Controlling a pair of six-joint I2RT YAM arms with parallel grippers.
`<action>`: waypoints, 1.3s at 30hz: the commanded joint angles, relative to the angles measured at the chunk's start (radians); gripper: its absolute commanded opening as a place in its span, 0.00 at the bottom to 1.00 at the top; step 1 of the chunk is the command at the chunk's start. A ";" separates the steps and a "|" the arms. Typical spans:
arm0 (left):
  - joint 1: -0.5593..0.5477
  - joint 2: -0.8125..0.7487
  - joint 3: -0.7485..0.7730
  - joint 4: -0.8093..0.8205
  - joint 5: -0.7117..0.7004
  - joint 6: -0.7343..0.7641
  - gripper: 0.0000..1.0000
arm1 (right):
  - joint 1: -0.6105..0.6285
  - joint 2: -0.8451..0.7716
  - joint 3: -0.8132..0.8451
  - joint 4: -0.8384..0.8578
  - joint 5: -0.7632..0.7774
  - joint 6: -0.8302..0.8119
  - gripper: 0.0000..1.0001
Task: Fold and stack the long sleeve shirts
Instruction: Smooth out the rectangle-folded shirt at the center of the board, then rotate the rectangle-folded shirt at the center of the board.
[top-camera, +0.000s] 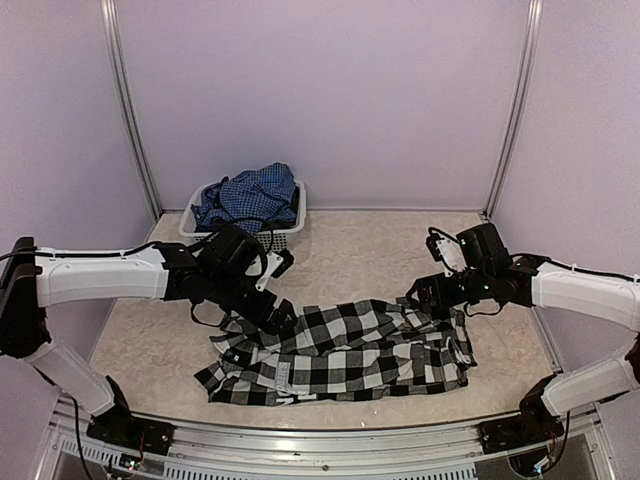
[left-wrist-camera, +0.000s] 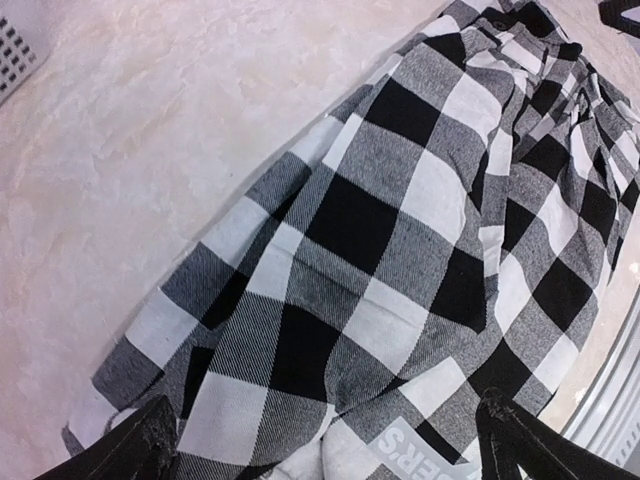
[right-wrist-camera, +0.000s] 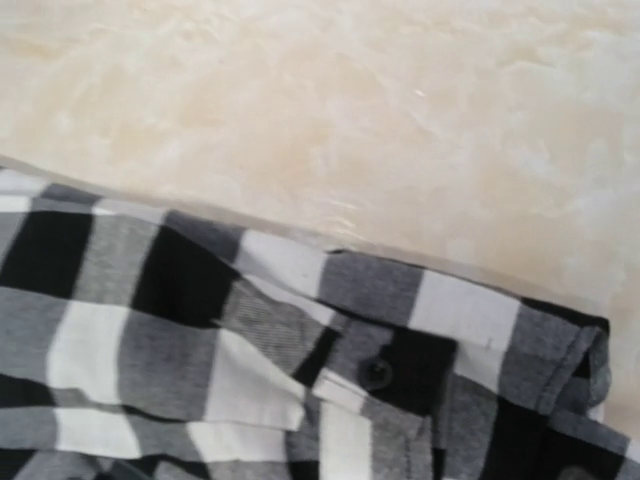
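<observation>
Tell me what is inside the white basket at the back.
A crumpled blue checked shirt fills the basket, bulging above its rim. Anything beneath the shirt, and the basket's floor, is covered.

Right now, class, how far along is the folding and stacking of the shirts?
Done: nothing; the black-and-white shirt lies rumpled on the table. In hand: the left gripper and right gripper, both open, hover over its ends. Left: fold it, then fold and stack the blue shirt from the basket.
</observation>
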 joint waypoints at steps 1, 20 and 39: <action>0.009 -0.026 -0.088 0.005 0.105 -0.191 0.99 | 0.000 -0.040 0.026 -0.013 -0.047 0.007 1.00; 0.050 0.099 -0.172 0.073 0.041 -0.331 0.97 | -0.024 -0.001 0.064 0.003 0.021 0.028 0.99; 0.023 0.673 0.586 0.049 0.040 0.098 0.97 | -0.024 -0.031 0.017 -0.019 0.130 0.054 1.00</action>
